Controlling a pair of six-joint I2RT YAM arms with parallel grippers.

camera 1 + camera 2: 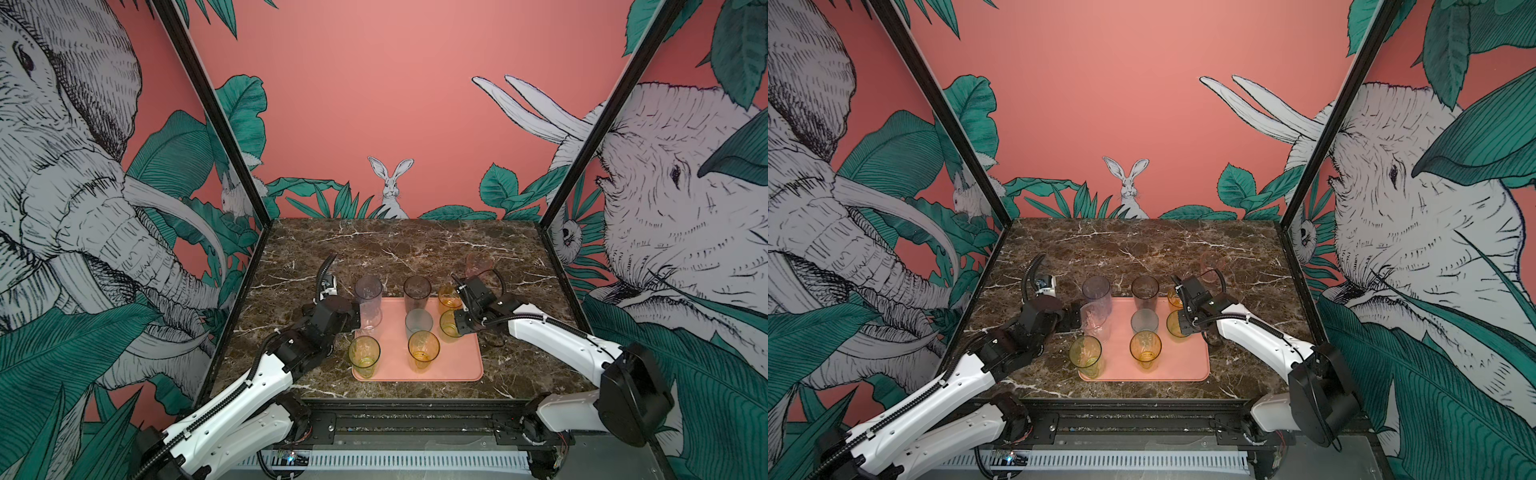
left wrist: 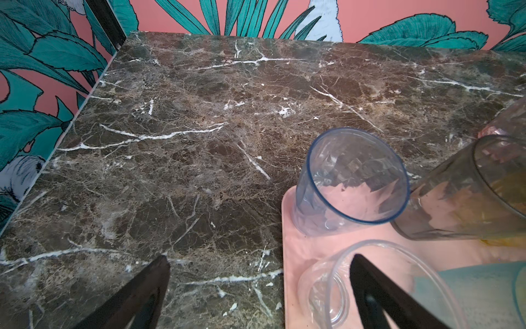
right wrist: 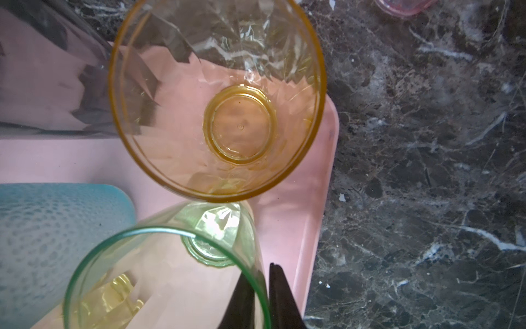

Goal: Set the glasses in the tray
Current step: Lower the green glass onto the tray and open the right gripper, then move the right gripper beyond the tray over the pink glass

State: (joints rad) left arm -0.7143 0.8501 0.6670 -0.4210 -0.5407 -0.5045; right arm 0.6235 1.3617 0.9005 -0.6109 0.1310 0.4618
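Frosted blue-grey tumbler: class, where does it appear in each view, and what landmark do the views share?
Top view: frosted blue-grey tumbler, mid-tray.
Top view: mid-tray too.
Left wrist: beside the clear tumbler, at.
Right wrist: beside the yellow-green tumbler, at.
Shared landmark: the pink tray.

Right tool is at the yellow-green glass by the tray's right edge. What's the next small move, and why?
Probably open the right tool fully before lifting away. Its fingers straddle the wall of the yellow-green glass, which already stands upright on the tray beside the amber glass, so it only needs releasing. The pink glass waits on the table.
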